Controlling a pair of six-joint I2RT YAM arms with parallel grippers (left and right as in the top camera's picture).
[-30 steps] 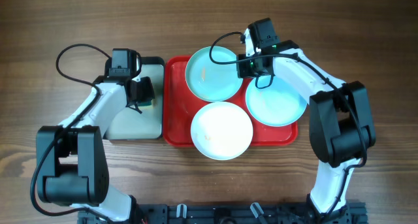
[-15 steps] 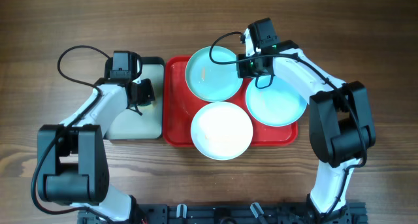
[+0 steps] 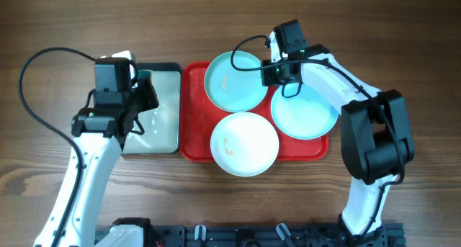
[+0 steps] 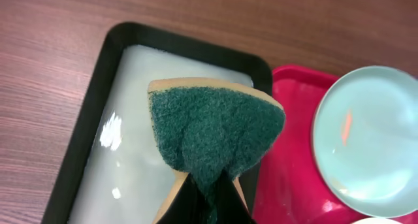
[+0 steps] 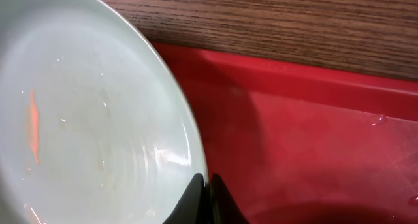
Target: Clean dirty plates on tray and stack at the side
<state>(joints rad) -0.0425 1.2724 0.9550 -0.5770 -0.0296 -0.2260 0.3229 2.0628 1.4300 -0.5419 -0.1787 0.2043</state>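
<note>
Table (image 3: 230,16): brown wood grain, matte, fills the frame. Red tray (image 3: 193,128), centre: glossy plastic rectangle w/ rounded corners, raised rim, a few water beads. Grey tray (image 3: 164,128) just beside its left edge: black rim, pale wet floor w/ glints.

Three round shallow plates crowd the red tray:
- Upper blue plate (image 3: 235,81), top centre, w/ an orange streak (image 5: 32,129).
- Right blue plate (image 3: 306,114), overhanging the right rim.
- White plate (image 3: 245,144), bottom, overhanging the front rim, w/ a small orange-brown smear (image 3: 229,147).

Sponge (image 4: 212,129): rough dark-green scourer face on tan foam, bowed by the pinch. It sits over the grey tray; can't tell if they touch.

L gripper (image 4: 202,198): jaws narrow, clamped on the sponge's lower edge. R gripper (image 5: 206,188): jaws nearly together, pinching the upper blue plate's rim on its right side.
</note>
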